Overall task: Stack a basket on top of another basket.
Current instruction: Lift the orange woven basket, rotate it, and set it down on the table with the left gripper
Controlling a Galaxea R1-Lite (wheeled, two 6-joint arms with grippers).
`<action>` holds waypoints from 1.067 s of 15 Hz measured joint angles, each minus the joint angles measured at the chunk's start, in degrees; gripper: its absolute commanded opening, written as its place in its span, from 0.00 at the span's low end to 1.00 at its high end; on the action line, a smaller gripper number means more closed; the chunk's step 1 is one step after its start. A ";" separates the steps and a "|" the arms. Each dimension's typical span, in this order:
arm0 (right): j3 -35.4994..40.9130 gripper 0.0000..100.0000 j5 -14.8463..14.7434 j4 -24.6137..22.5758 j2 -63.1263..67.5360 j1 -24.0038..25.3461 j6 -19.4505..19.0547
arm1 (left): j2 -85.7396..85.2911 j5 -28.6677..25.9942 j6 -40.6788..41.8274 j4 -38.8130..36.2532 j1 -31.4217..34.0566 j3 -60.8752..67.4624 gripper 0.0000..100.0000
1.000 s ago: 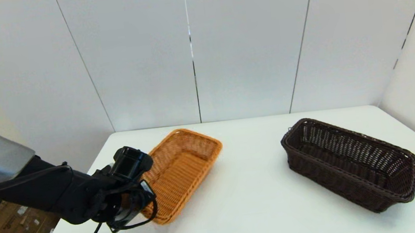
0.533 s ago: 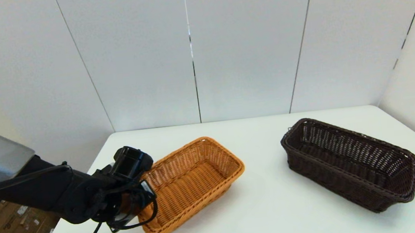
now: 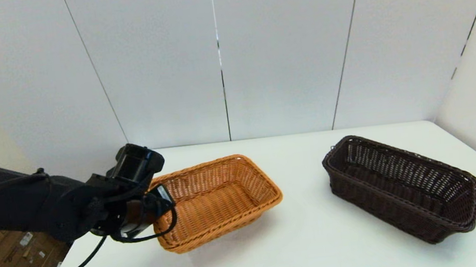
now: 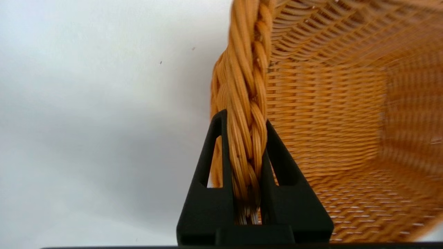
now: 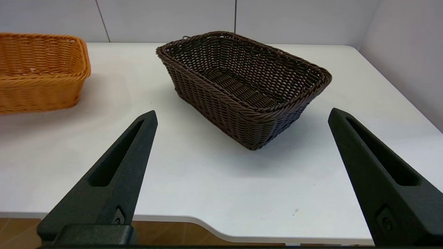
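left gripper (image 4: pixel 245 138): clamped on braided rim of orange basket (image 3: pixel 218 199); one finger (image 4: pixel 213 162) outside the wall, other finger inside, rim strands pinched between.
left gripper posn: at basket's short end nearest robot's left, over left part of surface (image 3: pixel 302 241); in head view the fingertips are hidden behind wrist housing + cable.
left arm (image 3: pixel 29 208): reaches in from left edge of head view, black cable looped beneath it.
orange basket: rectangular, flared sides, opening up. shadow on surface under its near side; gripped end looks raised, but can't confirm whether the far end touches the surface. inside bare in wrist view.
orange basket posn: left-centre of surface, long axis roughly across head view.
right gripper (image 5: pixel 242 116): fingers wide apart, nothing between them; held well above near edge of surface, facing dark brown basket (image 5: pixel 244 84). not seen in head view.
dark brown basket: sits flat on surface, right side, open-weave walls, braided rim, opening up, nothing visible inside. long axis runs diagonally, far end toward centre, near end toward right edge.
basket relation: well apart, bare surface between; not stacked.
surround: white panel walls (image 3: pixel 221 55) behind and to the right of surface.
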 measured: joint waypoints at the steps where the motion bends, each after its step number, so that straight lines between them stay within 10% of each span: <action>1: 0.00 1.00 0.00 0.00 0.00 0.00 0.02 | -1.11 -0.07 1.07 1.52 -0.22 -1.33 0.00; 16: 0.00 1.00 0.00 0.00 0.00 0.02 -0.02 | -2.84 -20.63 8.44 -0.39 -3.45 -6.23 0.00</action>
